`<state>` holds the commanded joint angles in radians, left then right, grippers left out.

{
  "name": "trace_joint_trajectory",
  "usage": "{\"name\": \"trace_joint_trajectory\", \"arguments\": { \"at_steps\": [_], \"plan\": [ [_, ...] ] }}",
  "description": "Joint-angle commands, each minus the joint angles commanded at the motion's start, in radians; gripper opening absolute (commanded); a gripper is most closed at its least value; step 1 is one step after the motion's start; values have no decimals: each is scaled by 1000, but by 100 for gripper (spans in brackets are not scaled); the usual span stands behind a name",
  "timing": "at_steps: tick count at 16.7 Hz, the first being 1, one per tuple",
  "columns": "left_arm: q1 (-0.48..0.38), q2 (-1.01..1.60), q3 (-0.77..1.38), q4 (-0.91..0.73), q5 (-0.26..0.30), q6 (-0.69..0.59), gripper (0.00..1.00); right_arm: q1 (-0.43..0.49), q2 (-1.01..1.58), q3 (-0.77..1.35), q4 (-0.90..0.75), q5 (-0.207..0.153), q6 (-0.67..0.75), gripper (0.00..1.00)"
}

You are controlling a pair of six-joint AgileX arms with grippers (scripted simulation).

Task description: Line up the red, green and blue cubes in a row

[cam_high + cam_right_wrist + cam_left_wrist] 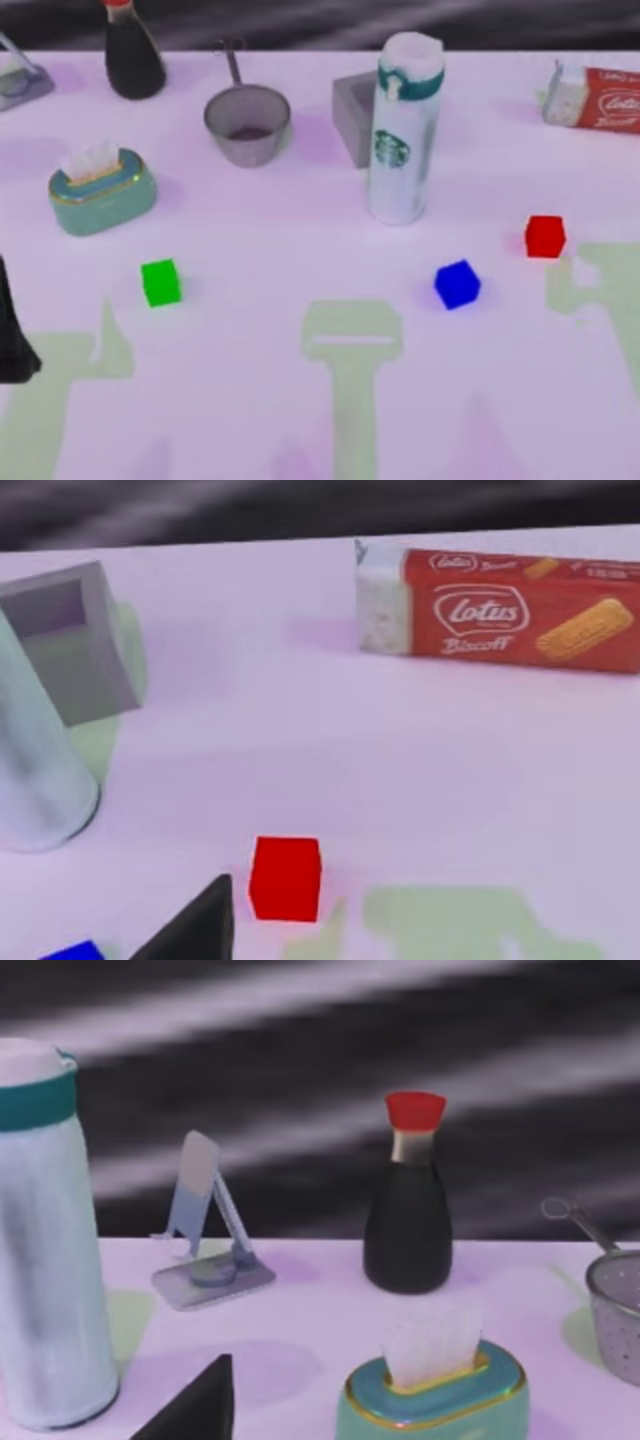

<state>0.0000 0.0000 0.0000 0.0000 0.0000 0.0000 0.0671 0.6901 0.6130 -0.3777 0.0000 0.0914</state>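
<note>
Three cubes lie apart on the table in the top view. The green cube (160, 282) is at the left, the blue cube (457, 284) right of centre, and the red cube (545, 237) farther right and a little farther back. My left gripper (12, 345) hangs at the table's left edge, away from the green cube. My right arm is outside the top view. Its wrist view shows one dark finger (195, 930) just short of the red cube (286, 879), with a corner of the blue cube (70, 951) beside it. Neither gripper holds anything.
Along the back stand a phone stand (20, 80), a soy sauce bottle (133, 55), a strainer (247, 122), a grey hollow block (352, 115), a tall white tumbler (405, 130) and a biscuit pack (600, 98). A teal tissue box (102, 190) sits behind the green cube.
</note>
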Motion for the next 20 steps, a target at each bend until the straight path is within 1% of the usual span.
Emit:
{"name": "trace_joint_trajectory", "arguments": {
  "at_steps": [6,11,16,20],
  "plan": [
    [0,0,0,0,0,0,100,57,730,529,-353,6,74,100],
    [0,0,0,0,0,0,100,100,1200,911,-602,8,130,100],
    [0,0,0,0,0,0,100,129,1512,1187,-754,5,169,100],
    [0,0,0,0,0,0,100,137,1587,1264,-792,4,179,100]
  ]
}}
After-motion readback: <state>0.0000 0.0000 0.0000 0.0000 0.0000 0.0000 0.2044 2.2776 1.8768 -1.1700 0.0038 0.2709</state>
